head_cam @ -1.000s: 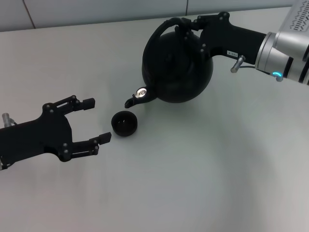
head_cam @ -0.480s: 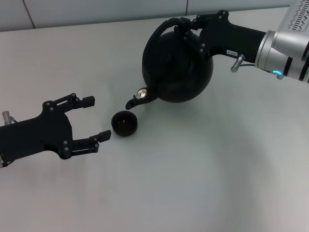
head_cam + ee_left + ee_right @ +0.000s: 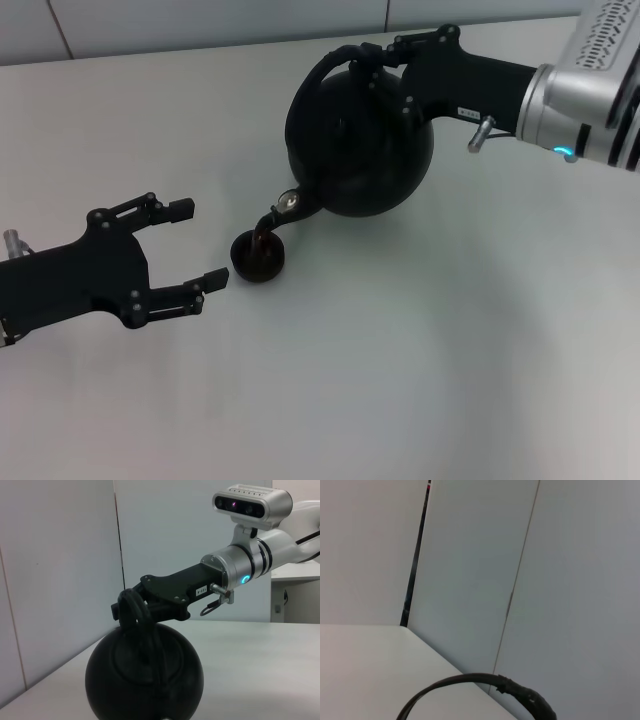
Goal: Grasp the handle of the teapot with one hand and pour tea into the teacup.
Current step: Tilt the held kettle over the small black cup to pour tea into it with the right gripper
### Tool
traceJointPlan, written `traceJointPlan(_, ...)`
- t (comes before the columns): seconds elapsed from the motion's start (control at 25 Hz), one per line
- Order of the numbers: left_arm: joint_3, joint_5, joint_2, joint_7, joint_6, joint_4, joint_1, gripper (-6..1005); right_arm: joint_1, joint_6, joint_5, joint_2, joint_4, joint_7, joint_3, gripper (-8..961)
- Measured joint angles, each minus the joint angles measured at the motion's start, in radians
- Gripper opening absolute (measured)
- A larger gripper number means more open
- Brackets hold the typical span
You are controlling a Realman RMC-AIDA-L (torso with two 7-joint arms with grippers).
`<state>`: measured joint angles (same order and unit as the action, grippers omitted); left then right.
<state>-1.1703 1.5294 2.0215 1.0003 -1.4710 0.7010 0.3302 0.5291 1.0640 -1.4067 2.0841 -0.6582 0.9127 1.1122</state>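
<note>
1. Right gripper (image 3: 385, 55) clamping handle (image 3: 330, 62), tipping teapot (image 3: 360, 140) near worktop's far edge so spout is feeding teacup (image 3: 258, 255) at center-left.
2. Left gripper (image 3: 190, 248) idling w/ fingers spread, near left edge.

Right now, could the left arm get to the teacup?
Probably yes: the left gripper sits open beside the teacup with bare table between, though the teapot spout hangs over it.
</note>
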Motion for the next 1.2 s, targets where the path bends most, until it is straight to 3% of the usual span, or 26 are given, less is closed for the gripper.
traceJointPlan(0.52, 0.000, 0.000, 0.000, 0.000, 0.000, 0.000, -0.003, 843, -0.005, -0.007, 0.024, 0.002, -0.004, -0.007, 0.006, 150)
traceJointPlan(1.2, 0.000, 0.000, 0.003, 0.000, 0.000, 0.000, 0.000, 843, -0.094, 0.069, 0.319, 0.003, 0.078, -0.065, 0.001, 149)
